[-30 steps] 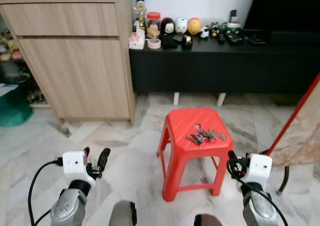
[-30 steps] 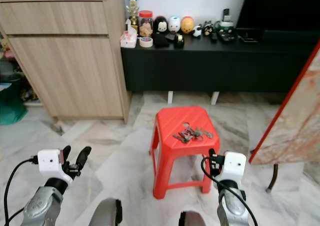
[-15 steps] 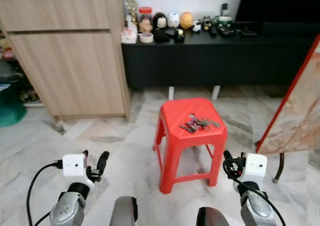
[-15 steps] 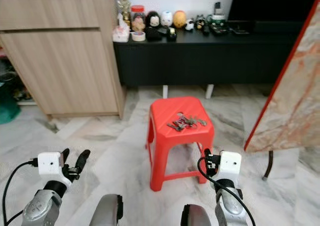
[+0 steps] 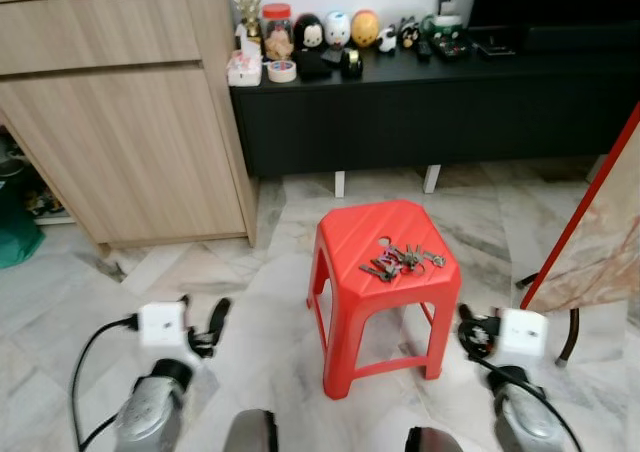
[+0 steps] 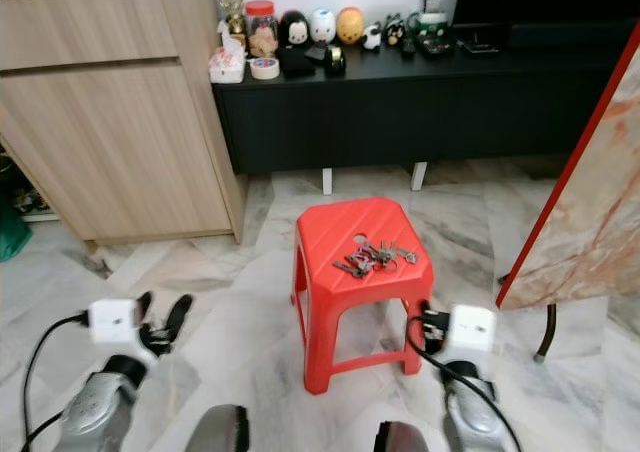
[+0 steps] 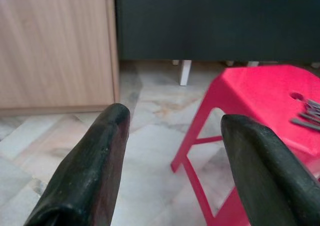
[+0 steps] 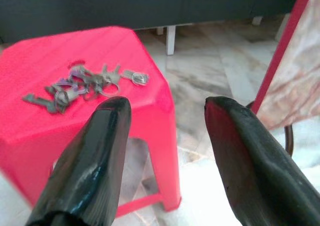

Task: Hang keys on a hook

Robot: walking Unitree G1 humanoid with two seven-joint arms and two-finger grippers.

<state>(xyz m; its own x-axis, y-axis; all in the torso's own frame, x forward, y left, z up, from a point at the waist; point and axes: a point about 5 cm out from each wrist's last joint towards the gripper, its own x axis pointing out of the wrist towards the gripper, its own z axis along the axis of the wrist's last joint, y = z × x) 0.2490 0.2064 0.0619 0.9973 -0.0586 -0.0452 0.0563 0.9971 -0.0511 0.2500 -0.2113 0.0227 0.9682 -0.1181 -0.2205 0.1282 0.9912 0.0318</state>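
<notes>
My view has swung and dipped over the last second: the red stool (image 5: 385, 262) sits a touch nearer and more central than before, so I read that as the camera moving with my walk, not the stool shifting. The keys (image 5: 403, 263) lie in a loose bunch on the stool's seat, toward its right side, untouched. Pickup not yet begun.

Right pincer (image 8: 165, 151) fingers spread apart, empty, low beside the stool's right edge, keys ahead of it. Left pincer (image 7: 172, 161) likewise spread and empty, well left of the stool.

Surroundings: wooden cabinet (image 5: 120, 112) on the left, black counter (image 5: 430, 92) behind the stool carrying figurines (image 5: 325, 34) and clutter. A marble-patterned board with red edge (image 5: 600, 232) leans just right of the stool; it crowds the right arm's reach. I see no hook yet, so I must find one after the grab.
</notes>
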